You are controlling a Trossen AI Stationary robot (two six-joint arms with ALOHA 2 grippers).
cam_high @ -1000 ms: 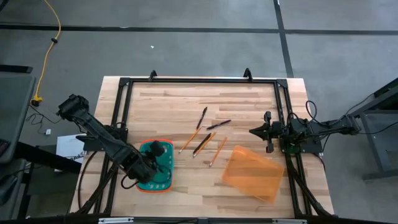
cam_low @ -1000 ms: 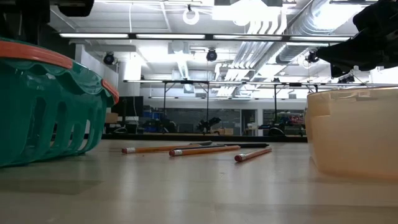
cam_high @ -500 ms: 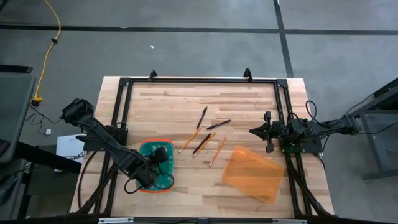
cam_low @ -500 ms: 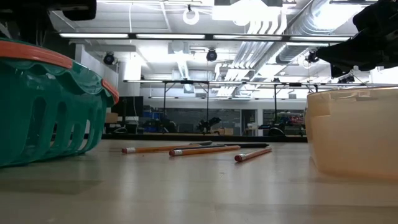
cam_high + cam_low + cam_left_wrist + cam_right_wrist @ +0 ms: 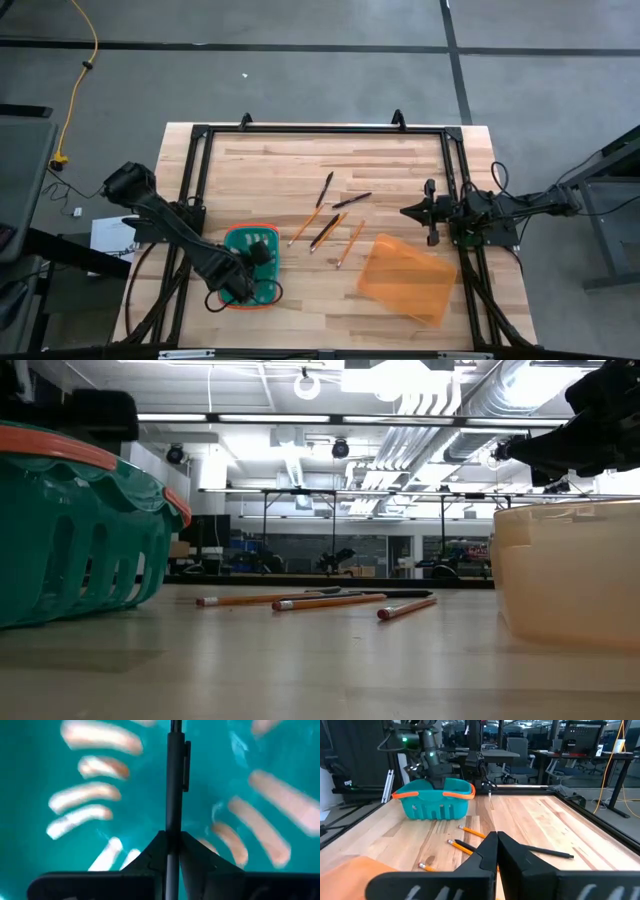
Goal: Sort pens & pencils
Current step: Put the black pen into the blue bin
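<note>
My left gripper [image 5: 172,851] pinches a dark pen [image 5: 175,780] over the teal basket [image 5: 232,243]; my right gripper [image 5: 408,211] waits closed and empty at three o'clock.

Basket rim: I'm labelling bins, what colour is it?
Orange, on the teal basket; the right wrist view shows it best.

The left arm reached from the counter's 9 o'clock edge down toward 7 o'clock, wrist bent steeply downward. The left pincer [image 5: 173,845] pointed straight down, its fingers [image 5: 150,855] clamped on a pen [image 5: 175,780] that stood out in line with them. The right arm lay folded at the 3 o'clock edge, forearm level, pointing toward 9 o'clock. The right pincer [image 5: 497,845] held nothing, fingers pressed fully together.
</note>
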